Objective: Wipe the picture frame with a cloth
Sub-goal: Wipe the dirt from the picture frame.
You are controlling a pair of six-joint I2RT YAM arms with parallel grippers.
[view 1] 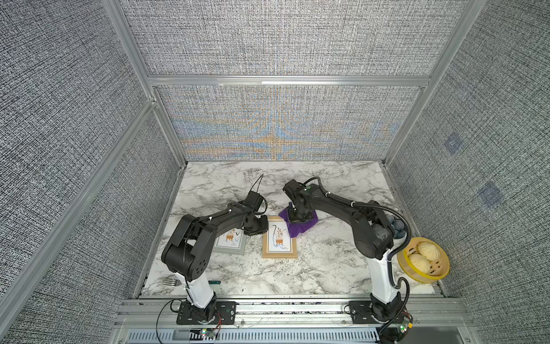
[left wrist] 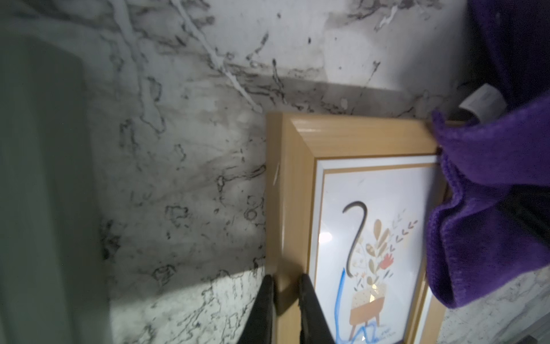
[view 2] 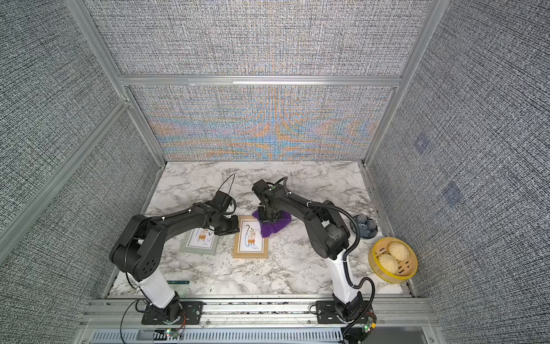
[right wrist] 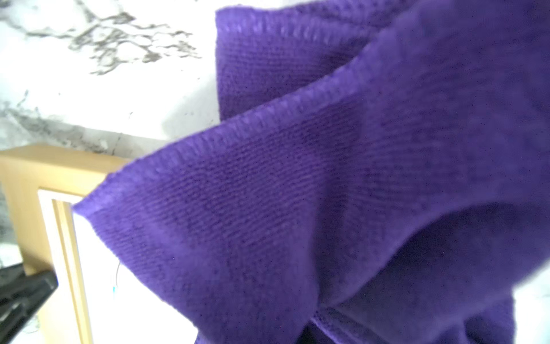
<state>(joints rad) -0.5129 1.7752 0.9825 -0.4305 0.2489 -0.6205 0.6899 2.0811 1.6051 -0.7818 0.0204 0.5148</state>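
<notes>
Marble table (view 1: 327, 268). Wooden picture frame (view 1: 279, 238) lies flat at centre: rigid, glazed, likely slides. Your left gripper (left wrist: 285, 280) pinches its 10 o'clock rail. Cloth (view 1: 299, 231): soft, light, draping frame's 1 o'clock corner, bunched in your closed right gripper (view 1: 297, 221).

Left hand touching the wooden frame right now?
Touching. The left wrist view shows the left hand clamped on the side rail of the wooden frame, a finger against each side.
</notes>
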